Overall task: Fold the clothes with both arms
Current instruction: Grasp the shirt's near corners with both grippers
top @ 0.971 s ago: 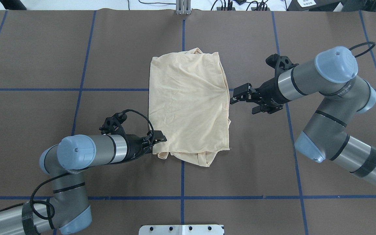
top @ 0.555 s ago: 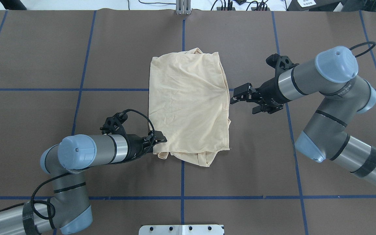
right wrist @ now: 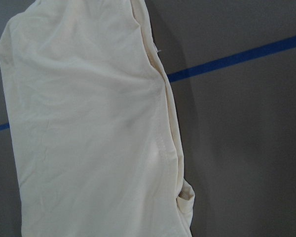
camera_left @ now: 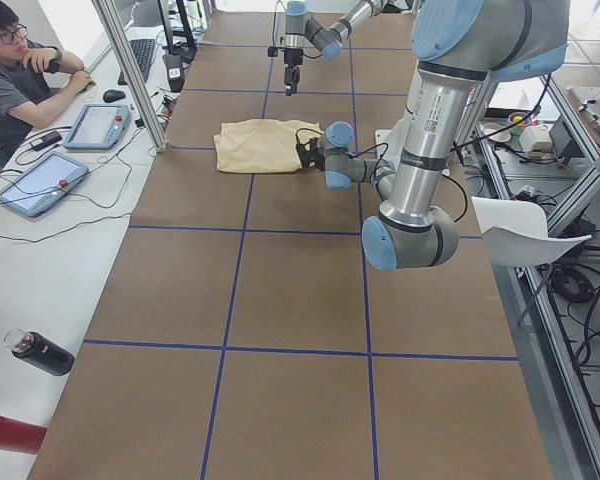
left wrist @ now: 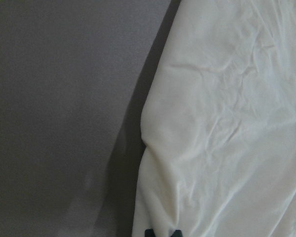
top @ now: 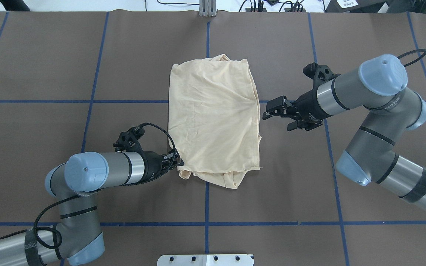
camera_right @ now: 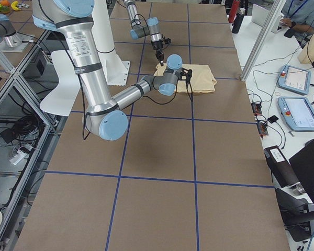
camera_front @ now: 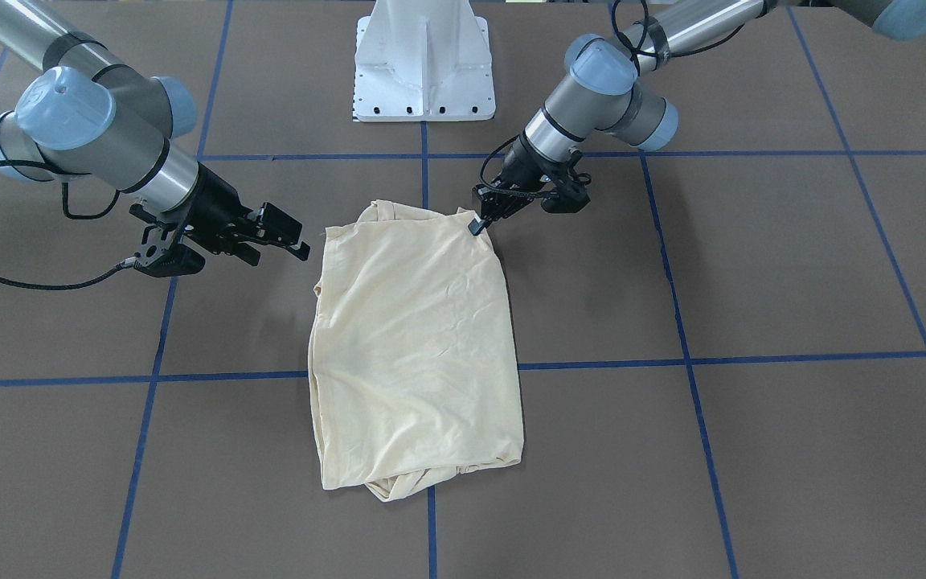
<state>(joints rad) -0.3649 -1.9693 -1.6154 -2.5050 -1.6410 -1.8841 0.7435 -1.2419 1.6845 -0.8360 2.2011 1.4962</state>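
Seen from across the table (camera_front: 752, 265), a pale cream-yellow shirt (camera_front: 415, 338), folded to a rough rectangle, lies flat at the middle, over a crossing of blue tape lines (camera_front: 752, 355). The left pincer (camera_front: 477, 224), jaws drawn narrow, pinches the shirt's corner nearest the robot. The right pincer (camera_front: 290, 240) hangs just beside the opposite edge, jaws wide, holding nothing.

From overhead, the left pincer grips the shirt's near left corner, while the right pincer sits clear of the cloth's right edge.

From the table's left end, a person (camera_left: 20, 75) sits at a side desk (camera_left: 40, 230) alongside the table.

The left wrist camera shows creased cloth against the table, with dark fingertips (left wrist: 149, 232) at its lower edge. The right wrist camera shows the shirt's stitched edge beside a tape line.
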